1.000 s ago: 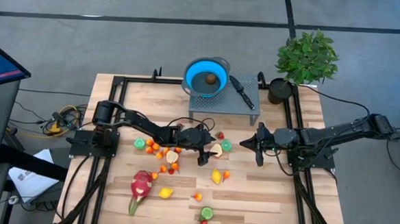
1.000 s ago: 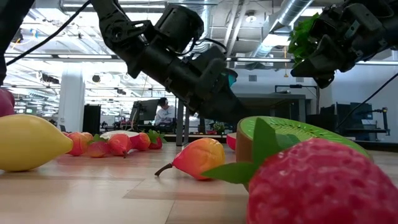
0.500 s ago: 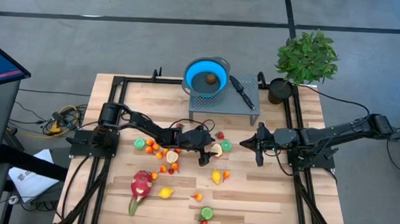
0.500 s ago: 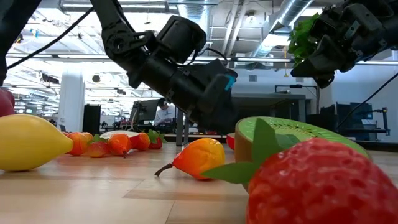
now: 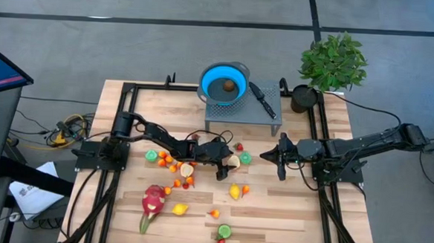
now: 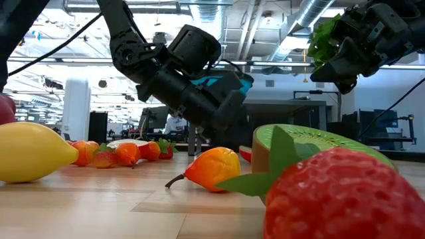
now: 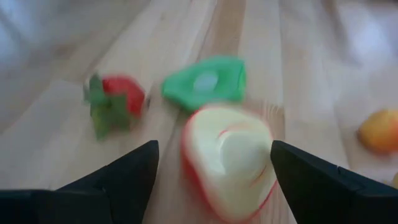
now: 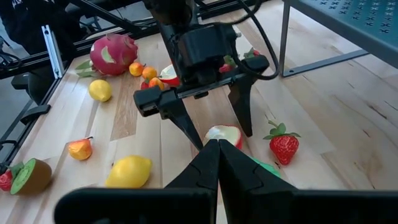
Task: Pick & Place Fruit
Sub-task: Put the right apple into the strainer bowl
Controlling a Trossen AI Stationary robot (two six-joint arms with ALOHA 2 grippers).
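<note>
At the near edge of the worktop [image 5: 286,222] sit a strawberry [image 6: 342,192] and a halved kiwi [image 5: 225,230], close together. A little farther in lie a small orange fruit [image 5: 214,213], a lemon [image 5: 180,208] and the dragon fruit [image 5: 152,200] (the largest piece, toward the near left corner), with a second lemon [image 5: 234,191] nearer the middle.

Around mid-table the left gripper [image 5: 226,166] hangs low with its jaws spread wide, one finger on each side of a red-rimmed apple slice [image 7: 229,158]; whether the fingers touch it I cannot tell. Just beyond the slice lie a green fruit slice [image 7: 205,84] and another strawberry [image 7: 115,101]. A cluster of small orange fruits [image 5: 171,164] spreads under the left arm, with a green piece [image 5: 151,156] at its left end.

The right gripper [image 5: 280,160] waits beside these, toward the right edge, jaws closed on nothing.

Against the far edge a grey stand [image 5: 258,115] carries a blue bowl [image 5: 211,85] holding one brown fruit [image 5: 227,85], and a knife [image 5: 262,98].
</note>
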